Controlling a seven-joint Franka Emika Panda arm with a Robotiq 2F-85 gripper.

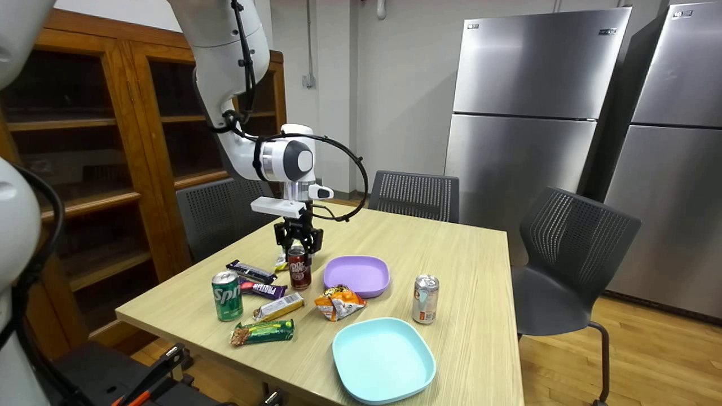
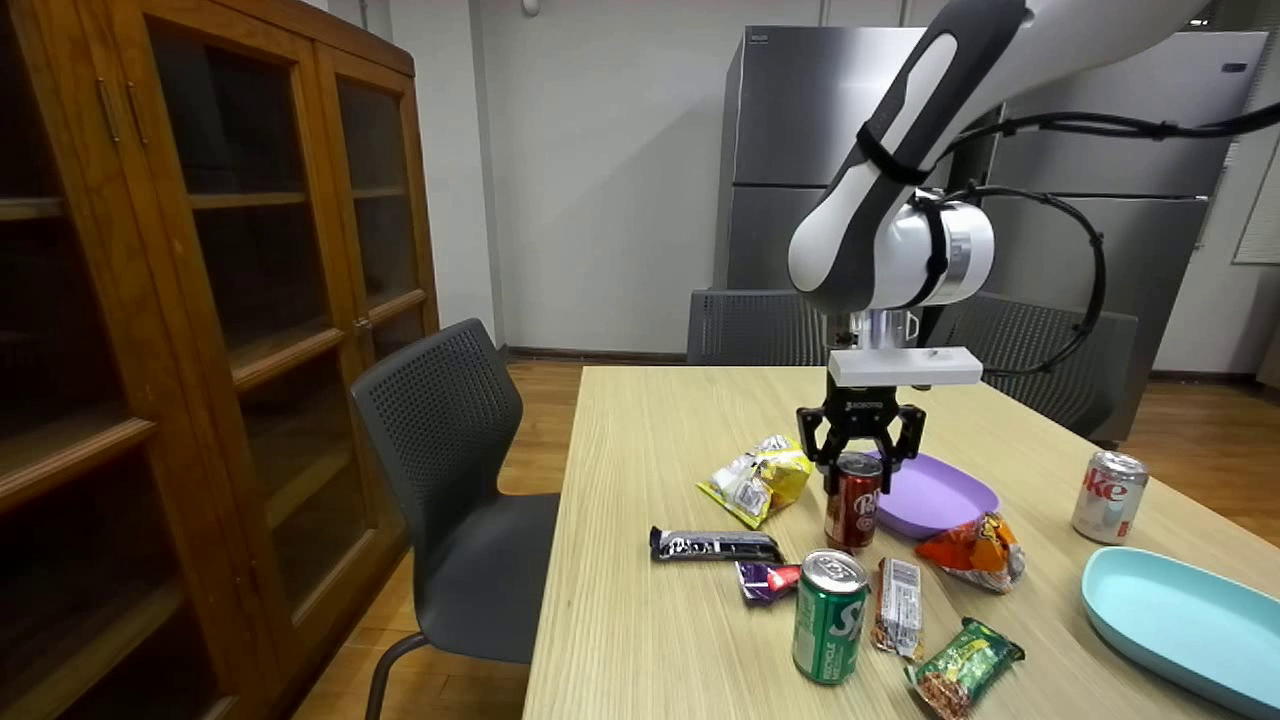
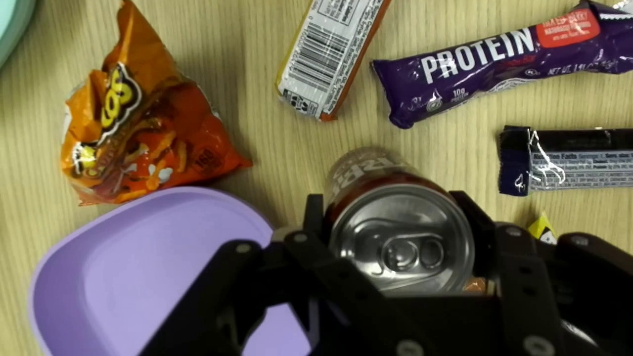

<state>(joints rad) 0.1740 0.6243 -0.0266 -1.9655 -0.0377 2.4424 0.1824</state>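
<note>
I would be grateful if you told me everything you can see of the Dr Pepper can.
The Dr Pepper can is dark red with pale lettering on its side, looks metallic, and has a silvery lid with a pull tab lying flat; whether it is sealed is unclear. It stands upright, or nearly so, seemingly on the table, beside but apart from the purple dish. The black pincer clasps its upper part from opposite sides.

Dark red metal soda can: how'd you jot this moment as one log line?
hand: closed on dark red metal soda can | can: upright on pale wooden table | nearby: shallow purple plastic dish, crumpled orange snack bag
</note>
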